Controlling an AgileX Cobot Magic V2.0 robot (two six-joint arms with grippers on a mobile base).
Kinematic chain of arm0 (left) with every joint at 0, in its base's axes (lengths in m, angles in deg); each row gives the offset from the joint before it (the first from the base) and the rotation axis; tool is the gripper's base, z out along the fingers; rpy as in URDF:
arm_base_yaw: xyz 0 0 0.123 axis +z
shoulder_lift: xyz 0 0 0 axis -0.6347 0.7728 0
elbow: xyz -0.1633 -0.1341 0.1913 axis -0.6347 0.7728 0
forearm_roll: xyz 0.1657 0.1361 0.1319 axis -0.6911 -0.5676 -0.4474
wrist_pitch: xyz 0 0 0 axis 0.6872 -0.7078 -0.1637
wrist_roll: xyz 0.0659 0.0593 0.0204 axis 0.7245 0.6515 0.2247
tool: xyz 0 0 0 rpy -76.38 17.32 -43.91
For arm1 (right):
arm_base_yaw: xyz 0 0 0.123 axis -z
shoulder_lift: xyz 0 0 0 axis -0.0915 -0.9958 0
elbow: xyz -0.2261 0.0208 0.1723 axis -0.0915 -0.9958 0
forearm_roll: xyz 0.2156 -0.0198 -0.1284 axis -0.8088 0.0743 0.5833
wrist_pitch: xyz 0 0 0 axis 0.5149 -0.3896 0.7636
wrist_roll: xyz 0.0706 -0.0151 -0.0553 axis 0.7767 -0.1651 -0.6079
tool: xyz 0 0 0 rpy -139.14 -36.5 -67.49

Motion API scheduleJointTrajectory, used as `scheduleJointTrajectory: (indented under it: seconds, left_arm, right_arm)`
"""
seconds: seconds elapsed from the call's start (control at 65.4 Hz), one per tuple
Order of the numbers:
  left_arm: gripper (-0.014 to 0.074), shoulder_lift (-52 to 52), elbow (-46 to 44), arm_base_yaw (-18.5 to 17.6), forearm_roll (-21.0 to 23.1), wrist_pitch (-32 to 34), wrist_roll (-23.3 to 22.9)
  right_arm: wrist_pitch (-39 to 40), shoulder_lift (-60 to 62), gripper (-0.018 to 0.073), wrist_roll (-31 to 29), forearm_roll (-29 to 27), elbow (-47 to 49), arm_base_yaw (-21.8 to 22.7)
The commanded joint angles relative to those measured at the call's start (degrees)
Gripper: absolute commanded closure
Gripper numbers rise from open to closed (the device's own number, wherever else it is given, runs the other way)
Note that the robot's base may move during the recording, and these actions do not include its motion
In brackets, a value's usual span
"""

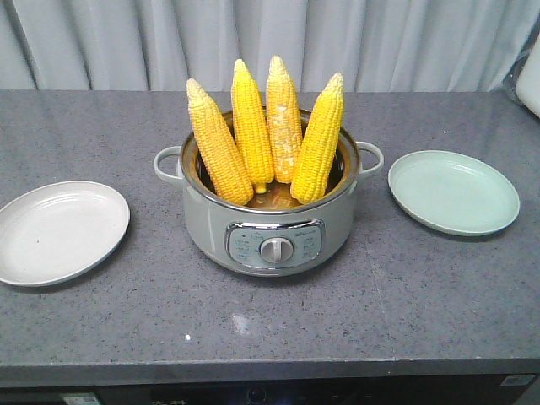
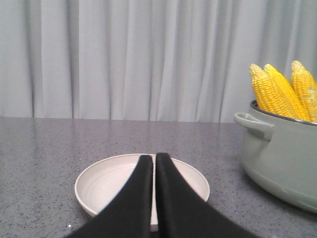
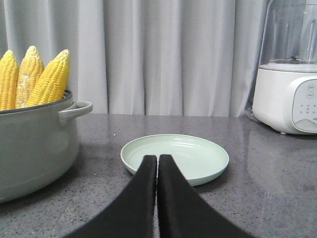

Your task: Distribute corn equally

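- Black left gripper point(image 2: 154, 157): jaws pressed together, holding nothing, level in front of the white plate point(image 2: 114, 173)
- Right gripper point(image 3: 157, 157): likewise closed and empty, in front of the green plate point(image 3: 193, 156)
- Both plates lie bare on the grey counter point(image 1: 380, 304), one on each side of the pot point(image 1: 266, 232) and apart from it
- All four cobs of corn point(image 1: 251, 126) stand in the pot, tips up, fanned outward against its rim; one cob point(image 1: 283, 118) shows pale patches
- Handling, as judged: stiff and fairly heavy for a pinch; round, tapered and possibly wet, so liable to slip or swing; kernels may bruise under hard pressure
- Recommended hold: across the exposed upper body below the narrow tip, outermost cobs first, lifted straight up
- Pale curtain point(image 1: 380, 42) closes the background
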Motion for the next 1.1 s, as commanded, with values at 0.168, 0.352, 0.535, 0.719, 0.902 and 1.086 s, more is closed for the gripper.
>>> scheduleJointTrajectory:
  seconds: [0.168,0.352,0.535,0.719,0.902,1.086]
  left_arm:
    - [0.0603,-0.92,-0.91,0.02,0.49,4.31,-0.3]
    - [0.0603,-0.92,-0.91,0.02,0.49,4.31,-0.3]
    - [0.0603,-0.92,-0.91,0.02,0.49,4.31,-0.3]
    - [0.0603,-0.92,-0.91,0.02,0.49,4.31,-0.3]
    - [0.0603,-0.92,-0.91,0.02,0.49,4.31,-0.3]
    - [0.0603,-0.92,-0.91,0.02,0.49,4.31,-0.3]
  right_arm:
    - [4.25,0.39,0.0569,-0.27,0.55,-0.5,0.31]
    - [4.25,0.39,0.0569,-0.27,0.55,-0.5,0.31]
    - [4.25,0.39,0.0569,-0.27,0.55,-0.5,0.31]
    - [4.25,0.39,0.0569,-0.27,0.55,-0.5,0.31]
    - [4.25,0.39,0.0569,-0.27,0.55,-0.5,0.31]
    - [4.25,0.39,0.0569,-0.27,0.55,-0.5,0.31]
